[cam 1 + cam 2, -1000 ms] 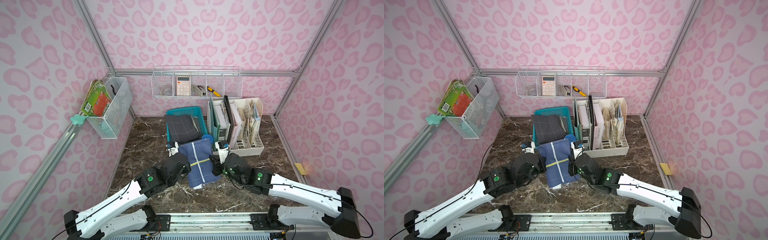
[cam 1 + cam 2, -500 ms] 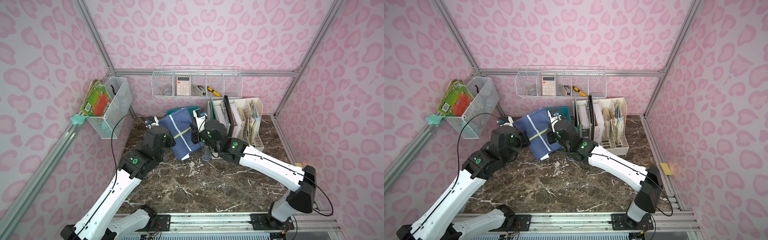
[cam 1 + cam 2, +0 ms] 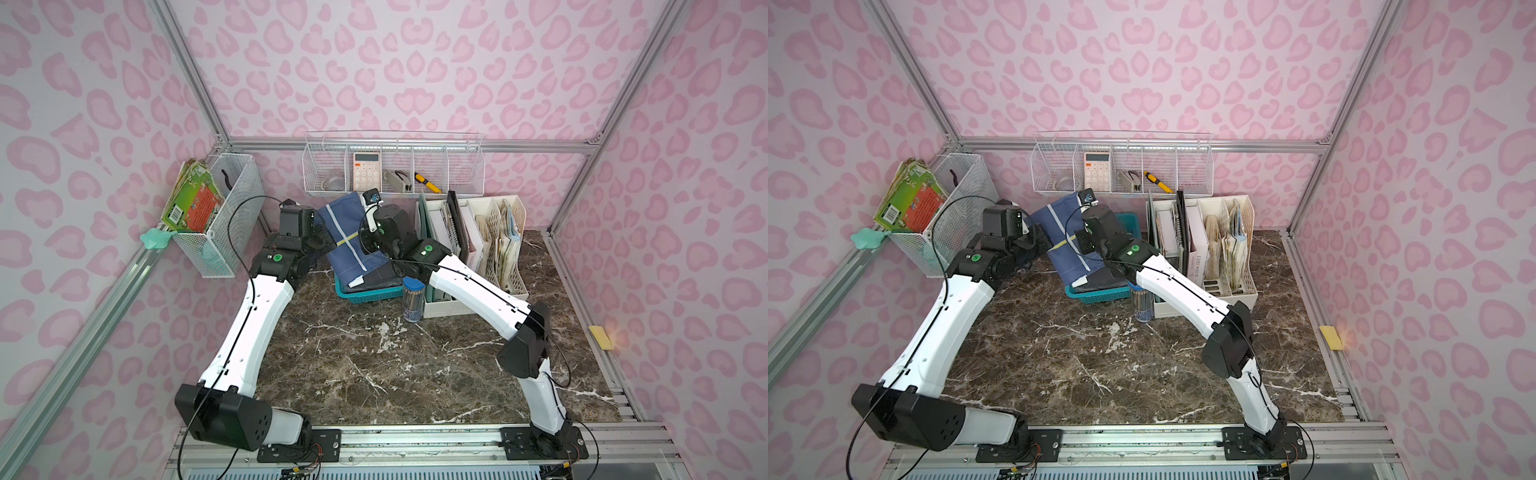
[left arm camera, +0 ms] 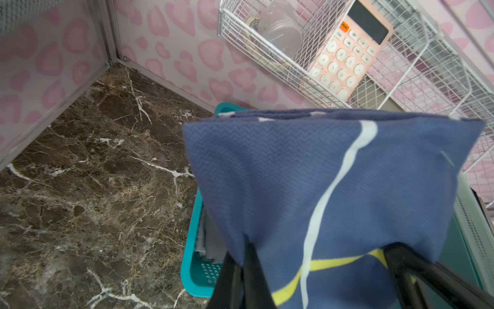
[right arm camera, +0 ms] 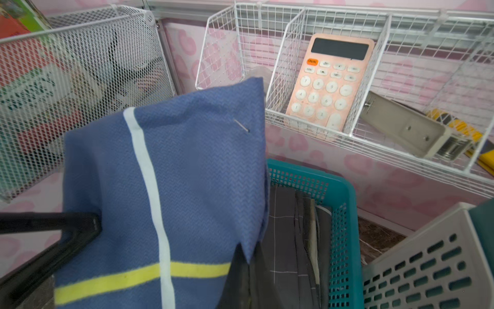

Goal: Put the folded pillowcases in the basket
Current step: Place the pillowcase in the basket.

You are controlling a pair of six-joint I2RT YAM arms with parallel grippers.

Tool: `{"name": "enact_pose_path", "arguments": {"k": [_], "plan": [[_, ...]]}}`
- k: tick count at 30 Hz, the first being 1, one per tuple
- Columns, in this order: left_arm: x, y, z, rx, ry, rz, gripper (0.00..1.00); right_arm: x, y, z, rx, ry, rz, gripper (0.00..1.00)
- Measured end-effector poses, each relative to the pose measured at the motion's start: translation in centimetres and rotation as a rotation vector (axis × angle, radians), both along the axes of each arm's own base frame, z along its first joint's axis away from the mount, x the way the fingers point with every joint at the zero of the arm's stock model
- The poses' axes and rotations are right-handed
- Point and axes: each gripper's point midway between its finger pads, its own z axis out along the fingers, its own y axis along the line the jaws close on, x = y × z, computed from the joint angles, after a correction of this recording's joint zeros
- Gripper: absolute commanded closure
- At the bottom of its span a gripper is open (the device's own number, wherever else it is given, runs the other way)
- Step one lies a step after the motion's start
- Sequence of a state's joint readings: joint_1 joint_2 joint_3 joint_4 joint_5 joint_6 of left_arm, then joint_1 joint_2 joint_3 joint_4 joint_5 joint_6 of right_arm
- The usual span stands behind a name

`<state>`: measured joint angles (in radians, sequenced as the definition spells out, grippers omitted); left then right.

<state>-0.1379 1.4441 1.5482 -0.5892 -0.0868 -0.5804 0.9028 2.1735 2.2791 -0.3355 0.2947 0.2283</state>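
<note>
Free passage over bare benchtop (image 3: 374, 365) toward front edge; near back edge, teal basket (image 3: 365, 296) crowded by cream file rack (image 3: 516, 249), pencil tube (image 3: 412, 299), wire shelf (image 3: 465, 174) overhead.

Blue pillowcase (image 5: 192, 174) with white and yellow stripes, teal basket (image 5: 342, 227)

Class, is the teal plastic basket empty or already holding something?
Not empty: a folded dark grey checked cloth lies inside the teal perforated plastic basket.

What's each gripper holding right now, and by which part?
Both are shut on the folded blue pillowcase: the left gripper pinches one side edge, the right gripper the opposite edge, each near the yellow stripe.
</note>
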Motion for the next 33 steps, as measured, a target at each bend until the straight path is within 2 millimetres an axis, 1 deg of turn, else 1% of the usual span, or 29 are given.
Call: {"name": "enact_pose_path", "arguments": {"k": [8,13,18,20,25,30,33], "plan": [[4.4,1.0,-3.9,-0.045,0.067,-0.008,1.00,3.7,0.5,-5.0,-0.022,0.067,0.002,1.00],[6.7,1.2,-6.9,-0.054,0.118,-0.009,1.00,5.9,0.7,-9.1,-0.033,0.119,-0.001,1.00],[8.9,0.9,-10.0,-0.060,0.174,-0.017,1.00,7.8,0.5,-11.6,-0.035,0.141,-0.009,1.00],[9.6,0.8,-11.0,-0.060,0.189,-0.019,1.00,8.5,0.3,-12.6,-0.040,0.150,-0.014,1.00],[10.6,0.8,-12.9,-0.059,0.220,-0.018,1.00,9.6,0.0,-15.4,-0.057,0.181,-0.014,1.00],[11.4,0.8,-14.9,-0.055,0.253,-0.013,1.00,10.0,0.2,-17.4,-0.077,0.196,-0.017,1.00],[11.8,0.8,-16.6,-0.054,0.280,-0.012,1.00,10.3,-0.1,-18.5,-0.089,0.204,-0.022,1.00]]}}
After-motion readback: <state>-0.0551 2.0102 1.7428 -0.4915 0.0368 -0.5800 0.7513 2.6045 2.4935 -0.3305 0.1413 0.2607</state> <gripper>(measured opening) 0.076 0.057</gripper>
